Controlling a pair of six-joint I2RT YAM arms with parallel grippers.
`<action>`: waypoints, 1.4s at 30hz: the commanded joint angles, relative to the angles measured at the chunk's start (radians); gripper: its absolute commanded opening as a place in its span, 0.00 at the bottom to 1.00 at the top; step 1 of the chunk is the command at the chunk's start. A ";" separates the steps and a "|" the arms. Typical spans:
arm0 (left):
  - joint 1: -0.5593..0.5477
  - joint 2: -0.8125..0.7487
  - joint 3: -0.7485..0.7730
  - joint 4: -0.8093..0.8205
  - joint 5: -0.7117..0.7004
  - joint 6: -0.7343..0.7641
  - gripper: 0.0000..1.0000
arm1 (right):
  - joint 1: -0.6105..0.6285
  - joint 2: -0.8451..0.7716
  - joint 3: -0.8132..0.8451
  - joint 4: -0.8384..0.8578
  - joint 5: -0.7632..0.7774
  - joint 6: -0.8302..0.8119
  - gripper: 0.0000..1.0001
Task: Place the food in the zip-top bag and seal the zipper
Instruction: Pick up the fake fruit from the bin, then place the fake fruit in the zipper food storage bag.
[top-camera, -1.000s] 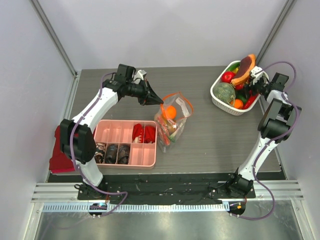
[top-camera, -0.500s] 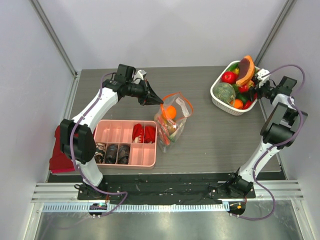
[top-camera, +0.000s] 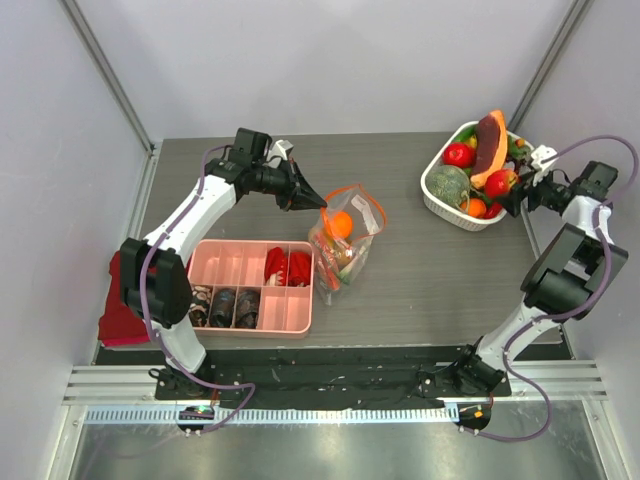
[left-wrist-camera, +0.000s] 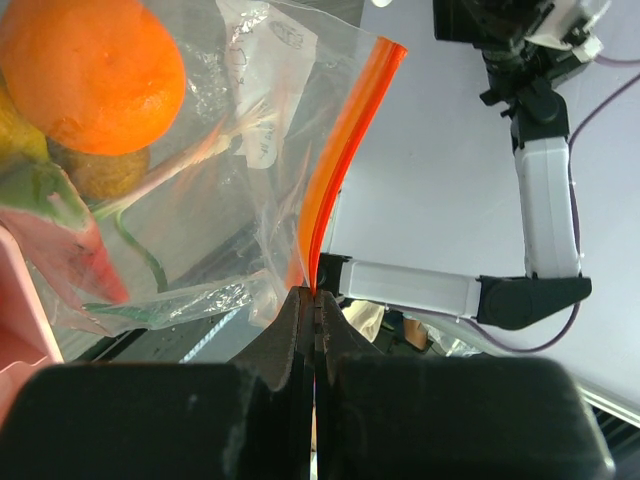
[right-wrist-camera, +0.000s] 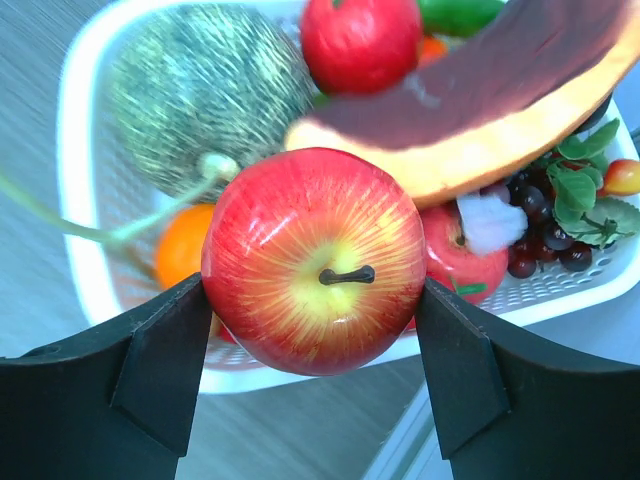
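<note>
One red apple (right-wrist-camera: 315, 260) is held tight in the right gripper (right-wrist-camera: 313, 330), now pulled back from the basket (right-wrist-camera: 75, 130). The zipper (left-wrist-camera: 345, 150) of the zip-top bag (left-wrist-camera: 250, 200) stays pinched by the left gripper (left-wrist-camera: 316, 300). Its label (left-wrist-camera: 262, 60) cannot be read.

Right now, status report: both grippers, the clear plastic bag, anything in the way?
Left gripper shut on orange-red zipper strip of clear plastic bag. Right gripper shut on red-yellow apple, by white oval basket. No obstruction seen between basket and bag.
</note>
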 joint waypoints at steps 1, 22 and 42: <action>0.009 -0.027 0.043 0.007 0.020 0.014 0.00 | -0.014 -0.164 0.018 -0.120 -0.163 0.066 0.51; 0.006 -0.085 0.011 0.032 0.043 0.012 0.00 | 0.828 -0.439 -0.033 -0.048 0.197 0.715 0.40; 0.034 -0.166 -0.126 0.193 0.032 -0.135 0.00 | 1.012 -0.497 0.030 -0.234 0.455 0.879 0.91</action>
